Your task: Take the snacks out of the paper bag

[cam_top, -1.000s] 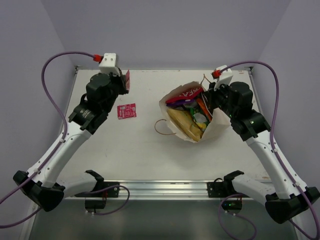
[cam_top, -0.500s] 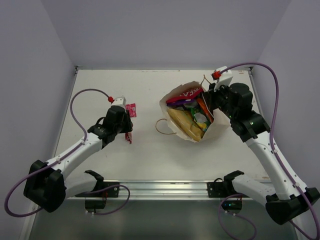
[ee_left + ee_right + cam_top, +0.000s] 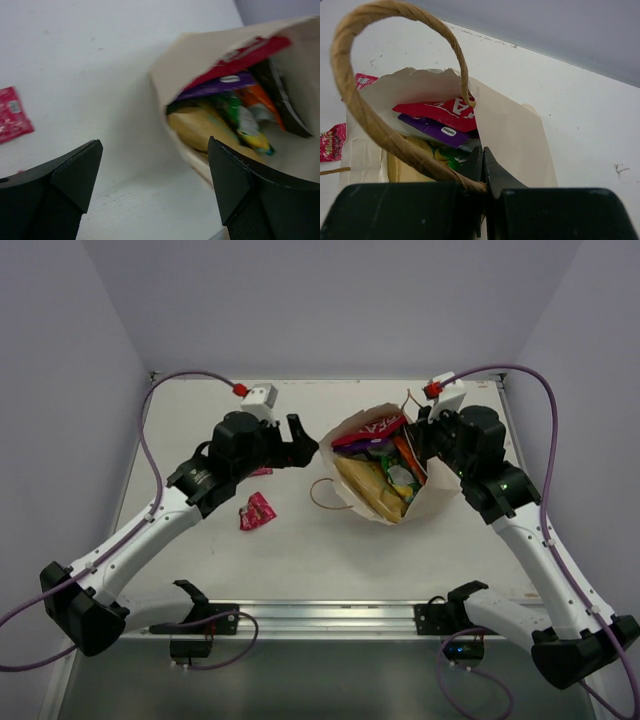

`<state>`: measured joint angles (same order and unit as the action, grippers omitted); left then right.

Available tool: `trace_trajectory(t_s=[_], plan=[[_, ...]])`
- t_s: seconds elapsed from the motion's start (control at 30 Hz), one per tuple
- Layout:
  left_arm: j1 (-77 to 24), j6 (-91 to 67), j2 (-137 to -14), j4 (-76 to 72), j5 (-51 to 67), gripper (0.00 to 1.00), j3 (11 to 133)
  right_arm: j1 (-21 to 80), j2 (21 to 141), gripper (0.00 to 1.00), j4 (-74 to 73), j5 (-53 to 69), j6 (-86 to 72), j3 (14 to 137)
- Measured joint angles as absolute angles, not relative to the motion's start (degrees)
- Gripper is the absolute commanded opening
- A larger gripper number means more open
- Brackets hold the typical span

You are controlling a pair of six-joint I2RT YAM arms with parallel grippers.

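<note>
The paper bag (image 3: 432, 492) lies tilted in the middle right, mouth open toward the left. Snacks fill it: a red packet (image 3: 375, 426), a purple one (image 3: 358, 440), a tan-yellow chip bag (image 3: 368, 485) and green and orange ones. My right gripper (image 3: 420, 436) is shut on the bag's rim (image 3: 512, 135) by its string handle (image 3: 350, 100). My left gripper (image 3: 305, 438) is open and holds nothing, just left of the bag's mouth (image 3: 200, 50); its fingers (image 3: 75, 170) frame bare table. A pink-red packet (image 3: 255, 512) lies on the table.
Another pink packet (image 3: 263, 472) peeks out from under my left arm; one shows in the left wrist view (image 3: 12, 115). The bag's second handle (image 3: 322, 495) loops onto the table. Walls close the table at the back and sides.
My left gripper came down with a pink-red packet, opened and left it on the table, then swung right toward the bag's mouth. The right gripper and bag have not moved.
</note>
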<state>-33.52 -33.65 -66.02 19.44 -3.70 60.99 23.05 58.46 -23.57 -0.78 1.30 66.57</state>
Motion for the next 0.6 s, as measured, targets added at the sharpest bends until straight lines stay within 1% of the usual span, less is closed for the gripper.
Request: trace_trajectory(t_s=[0.1,0.17,0.27,0.4,0.47,0.6], plan=[[-42.5,-32.0,-70.5,18.4,-2.7,0.87,70.7,23.3,58.4,0.00,-24.0,-1.0,1.3,66.8],[-45.8,-29.6,-73.7,17.3,-1.7,0.82,74.6,23.6,58.4,0.00,-24.2,-1.0,1.4,66.8],[-47.4,-24.3,-78.2,16.4,0.2,0.77,77.4,23.7,58.4,0.00,-24.4,-1.0,1.5,66.8],[-48.5,-20.2,-85.3,16.5,3.2,0.73,80.1,23.9,58.3,0.00,-24.5,-1.0,1.5,66.8],[-49.2,-21.7,-88.6,16.8,4.9,0.70,81.3,24.0,58.3,0.00,-24.6,-1.0,1.5,66.9],[-51.0,-28.6,-92.6,16.4,6.3,0.67,81.4,24.1,58.0,0.00,-24.9,-1.0,1.5,66.9]])
